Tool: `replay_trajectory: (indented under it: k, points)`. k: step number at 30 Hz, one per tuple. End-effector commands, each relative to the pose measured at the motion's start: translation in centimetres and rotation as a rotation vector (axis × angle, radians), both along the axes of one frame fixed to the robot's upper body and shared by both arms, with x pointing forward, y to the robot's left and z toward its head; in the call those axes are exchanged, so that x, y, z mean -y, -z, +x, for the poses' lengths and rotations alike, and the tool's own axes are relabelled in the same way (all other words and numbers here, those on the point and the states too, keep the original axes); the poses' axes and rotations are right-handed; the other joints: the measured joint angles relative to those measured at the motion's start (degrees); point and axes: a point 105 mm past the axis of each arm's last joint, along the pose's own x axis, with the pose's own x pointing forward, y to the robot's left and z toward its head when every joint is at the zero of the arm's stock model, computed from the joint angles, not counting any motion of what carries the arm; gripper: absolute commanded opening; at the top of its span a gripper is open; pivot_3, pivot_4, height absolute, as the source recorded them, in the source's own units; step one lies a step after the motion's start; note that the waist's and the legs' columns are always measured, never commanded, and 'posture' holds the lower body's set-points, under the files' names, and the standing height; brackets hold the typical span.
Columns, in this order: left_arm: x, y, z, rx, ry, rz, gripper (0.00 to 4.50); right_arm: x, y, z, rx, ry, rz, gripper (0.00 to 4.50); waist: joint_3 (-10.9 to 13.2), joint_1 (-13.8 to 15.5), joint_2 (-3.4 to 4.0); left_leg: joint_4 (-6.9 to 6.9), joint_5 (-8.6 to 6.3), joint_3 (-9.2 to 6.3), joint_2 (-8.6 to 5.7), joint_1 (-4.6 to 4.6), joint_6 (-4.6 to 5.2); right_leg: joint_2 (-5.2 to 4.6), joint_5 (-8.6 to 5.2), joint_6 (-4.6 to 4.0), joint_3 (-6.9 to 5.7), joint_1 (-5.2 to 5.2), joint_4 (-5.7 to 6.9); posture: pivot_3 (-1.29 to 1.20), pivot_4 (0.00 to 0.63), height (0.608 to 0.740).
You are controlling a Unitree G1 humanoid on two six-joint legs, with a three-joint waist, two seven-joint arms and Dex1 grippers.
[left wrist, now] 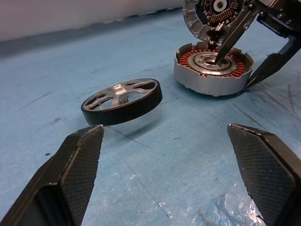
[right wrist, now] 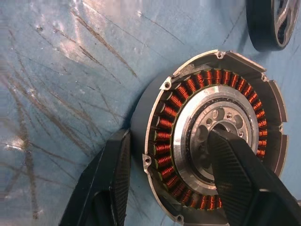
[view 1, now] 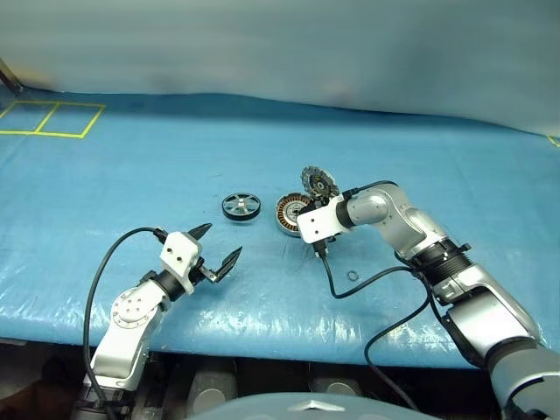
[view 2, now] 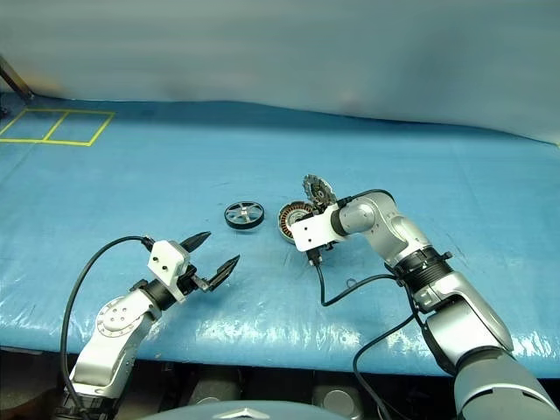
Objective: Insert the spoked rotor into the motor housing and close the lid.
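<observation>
Two black fingers of the left gripper (view 1: 217,246) stand spread wide and empty above the blue table cover (view 1: 131,175), nearest the robot. Beyond them the spoked rotor (view 1: 241,206) lies flat. Just beside it sits the motor housing (view 1: 291,213); the right gripper (right wrist: 169,183) straddles its wall, one finger outside, one on the silver centre, not yet clenched. Behind, the lid (view 1: 318,183) stands raised.

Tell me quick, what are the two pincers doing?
Left pincer: open, empty.
Right pincer: straddling the motor housing wall; grip cannot be told.
</observation>
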Motion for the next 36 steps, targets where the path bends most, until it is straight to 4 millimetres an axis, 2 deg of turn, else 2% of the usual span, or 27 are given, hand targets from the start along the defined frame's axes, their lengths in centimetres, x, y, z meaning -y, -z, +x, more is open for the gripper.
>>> replay_trajectory:
  k: [1, 9, 14, 18, 21, 25, 36]
  points:
    - [-0.4, -1.6, 0.0, 0.069, -0.002, 0.014, 4.50, -1.6, -0.4, -2.0, 0.054, -0.149, -0.025, 2.15, 0.01, -0.03, 0.01, -0.03, 0.00, 0.00, 0.00, -0.03, 0.00, 0.00, 0.00, 0.00, 0.01, -0.04, 0.00, 0.00, 0.150, 0.740]
    - [-0.8, -1.6, 0.1, 0.062, -0.004, 0.028, 4.50, -3.8, 0.7, -7.6, 0.034, -0.441, -0.089, 2.15, 0.01, 0.07, 0.01, -0.16, 0.00, 0.00, 0.00, -0.05, 0.00, 0.00, -0.03, -0.04, -0.01, -0.09, -0.03, 0.00, 0.150, 0.740]
    - [-0.8, -1.4, 0.0, 0.057, -0.003, 0.026, 4.50, -4.4, 0.6, -8.8, 0.042, -0.524, -0.108, 2.15, 0.01, 0.10, 0.00, -0.08, 0.01, 0.00, 0.01, -0.02, -0.01, 0.00, -0.03, -0.03, -0.01, -0.04, -0.03, 0.00, 0.150, 0.740]
    - [-0.7, -1.4, -0.1, 0.055, -0.007, 0.023, 4.50, -4.2, 1.0, -8.6, 0.011, -0.499, -0.122, 2.15, 0.00, 0.28, 0.00, -0.01, 0.01, 0.00, 0.01, -0.02, -0.01, 0.00, -0.02, -0.02, -0.01, -0.01, -0.03, 0.00, 0.150, 0.740]
    - [-0.7, -1.4, -0.1, 0.055, -0.011, 0.021, 4.50, -4.0, 1.0, -8.0, 0.031, -0.471, -0.122, 3.15, 0.00, 0.37, 0.00, -0.03, 0.00, 0.00, 0.01, -0.02, -0.01, 0.00, -0.02, -0.02, -0.02, -0.02, -0.03, 0.00, 0.150, 0.740]
    - [-0.9, -1.2, -0.3, 0.048, -0.013, 0.021, 4.50, -4.0, 0.0, -7.9, 0.061, -0.451, -0.071, 4.40, 0.00, 0.59, 0.00, -0.03, 0.01, 0.00, 0.01, -0.02, -0.01, 0.00, -0.02, -0.02, -0.02, -0.01, -0.03, 0.00, 0.150, 0.740]
    - [-0.4, -1.1, 0.0, 0.033, 0.022, 0.023, 4.50, -2.7, -4.0, -10.1, -0.007, -0.320, 0.130, 4.40, 0.01, 0.78, -0.02, -0.02, 0.00, 0.00, 0.01, -0.05, -0.01, -0.01, -0.02, -0.02, -0.02, -0.02, -0.04, 0.00, 0.150, 0.740]
